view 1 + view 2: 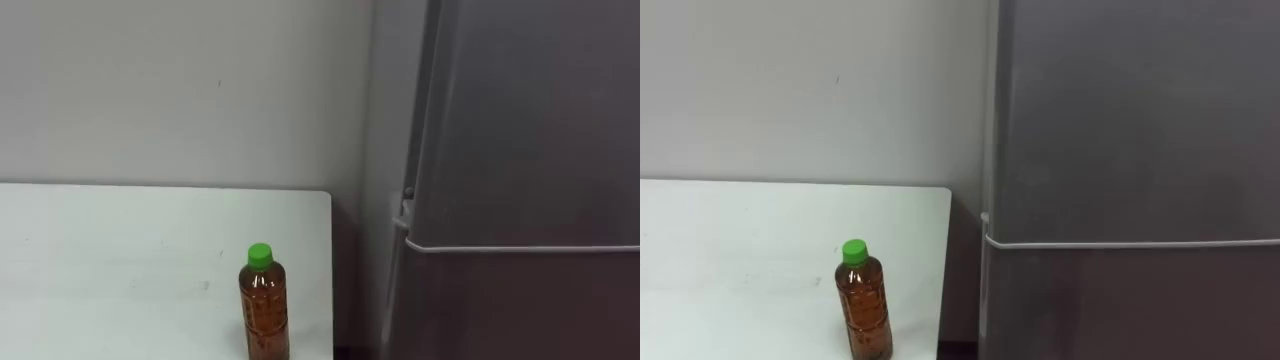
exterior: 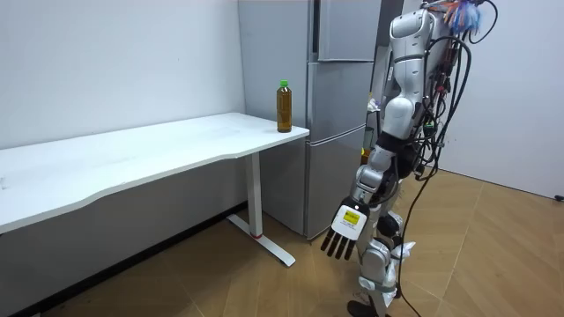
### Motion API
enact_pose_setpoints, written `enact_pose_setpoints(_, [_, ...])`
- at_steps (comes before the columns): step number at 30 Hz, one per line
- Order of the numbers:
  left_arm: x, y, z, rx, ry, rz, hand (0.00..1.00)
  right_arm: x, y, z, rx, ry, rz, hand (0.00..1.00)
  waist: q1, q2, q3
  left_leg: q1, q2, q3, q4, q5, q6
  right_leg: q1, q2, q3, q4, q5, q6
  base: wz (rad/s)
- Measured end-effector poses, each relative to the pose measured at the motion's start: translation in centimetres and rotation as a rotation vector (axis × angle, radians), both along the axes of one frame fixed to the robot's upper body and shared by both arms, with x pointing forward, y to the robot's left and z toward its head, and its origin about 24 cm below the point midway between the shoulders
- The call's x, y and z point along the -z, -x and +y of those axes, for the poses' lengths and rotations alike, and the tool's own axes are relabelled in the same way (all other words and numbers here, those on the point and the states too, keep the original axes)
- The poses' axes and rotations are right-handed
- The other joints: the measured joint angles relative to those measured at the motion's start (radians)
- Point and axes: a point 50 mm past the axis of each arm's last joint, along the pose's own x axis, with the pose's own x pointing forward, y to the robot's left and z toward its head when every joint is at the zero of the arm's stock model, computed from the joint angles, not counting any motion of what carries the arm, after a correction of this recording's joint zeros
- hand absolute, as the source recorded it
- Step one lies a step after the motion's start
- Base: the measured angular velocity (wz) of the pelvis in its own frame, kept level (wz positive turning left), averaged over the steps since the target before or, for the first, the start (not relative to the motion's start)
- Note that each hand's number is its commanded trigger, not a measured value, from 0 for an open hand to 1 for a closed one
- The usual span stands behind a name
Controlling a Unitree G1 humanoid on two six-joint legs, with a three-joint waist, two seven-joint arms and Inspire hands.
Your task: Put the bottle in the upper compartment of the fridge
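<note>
A clear bottle (image 1: 266,312) of brown drink with a green cap stands upright on the white table (image 1: 120,250), close to its right end and front edge. Right of the table is the grey fridge (image 1: 530,120), its upper door shut; the seam to the lower door (image 1: 520,305) runs just below it. In the room view I stand facing the fridge (image 2: 348,31), with the bottle (image 2: 284,107) on the table corner beside it. My left hand (image 2: 344,231) hangs low at my side with its fingers straight, holding nothing, well away from the bottle.
A narrow gap separates the table's right end (image 1: 940,260) from the fridge side. A plain wall (image 1: 180,90) rises behind the table. The long table (image 2: 132,158) stretches toward the room view's left over a wooden floor (image 2: 493,255).
</note>
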Motion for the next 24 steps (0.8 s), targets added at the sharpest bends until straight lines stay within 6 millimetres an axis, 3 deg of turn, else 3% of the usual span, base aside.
enact_pose_setpoints(13, [0.0, 0.0, 0.1, -0.051, -0.014, 0.004, 0.0, 0.0, 0.4, -0.1, 0.015, -0.009, 0.013, 0.0, 0.0, 0.005, 0.0004, 0.007, 0.0, 0.0, 0.001, 0.0, 0.0, 0.012, -0.001, -0.01, -0.001, 0.0, 0.0, 0.01])
enact_pose_setpoints(20, [-0.1, 0.1, 0.6, -0.26, -0.003, -0.039, 0.0, 0.0, 0.4, -0.3, 0.039, -0.015, 0.002, 0.0, 0.0, 0.014, -0.0039, 0.009, 0.0, -0.001, 0.001, -0.001, -0.001, 0.016, -0.002, -0.013, 0.0, 0.0, 0.0, 0.0])
enact_pose_setpoints(24, [-0.7, -0.6, 2.1, -0.398, -0.051, -0.106, 0.0, -0.1, 0.6, -0.8, 0.06, -0.003, 0.007, 0.0, 0.005, 0.026, -0.0058, 0.016, 0.001, -0.004, 0.001, -0.001, -0.001, 0.024, -0.001, -0.013, 0.0, 0.0, 0.0, 0.0])
